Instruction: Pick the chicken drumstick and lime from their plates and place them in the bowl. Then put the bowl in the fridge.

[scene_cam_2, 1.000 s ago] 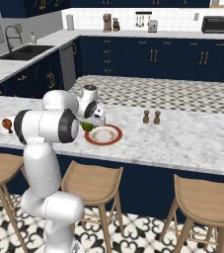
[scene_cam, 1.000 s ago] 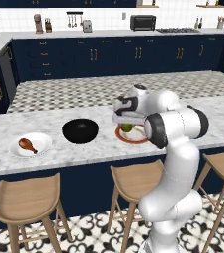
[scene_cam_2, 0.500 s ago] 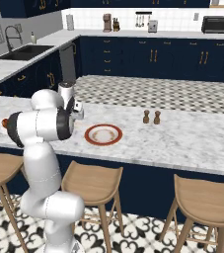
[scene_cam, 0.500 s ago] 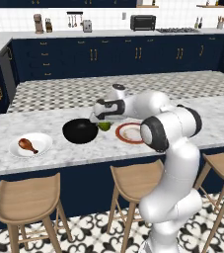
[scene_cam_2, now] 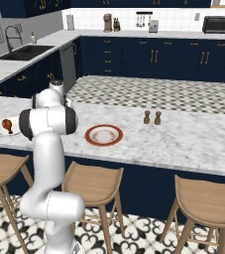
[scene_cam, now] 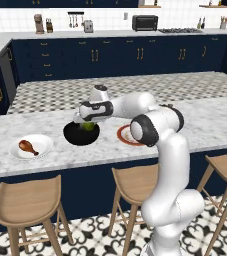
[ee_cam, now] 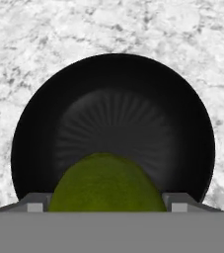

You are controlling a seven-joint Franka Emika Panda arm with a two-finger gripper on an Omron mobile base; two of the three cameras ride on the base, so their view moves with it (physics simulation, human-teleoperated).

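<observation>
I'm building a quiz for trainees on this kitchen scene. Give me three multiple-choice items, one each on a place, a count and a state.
1. Where is the small round green lime?
A. Between the gripper's fingers, over the glossy black round bowl
B. On the red-rimmed white plate
C. Beside the drumstick

2. How many small brown shakers stand on the marble counter?
A. One
B. Two
C. Four

3. What state is the reddish-brown chicken drumstick in?
A. Inside the bowl
B. Lying on the plain white plate
C. On a stool

Answers: 1 A, the hand view shows the lime over the bowl; 2 B, a pair stands together; 3 B, it rests on its plate.
</observation>
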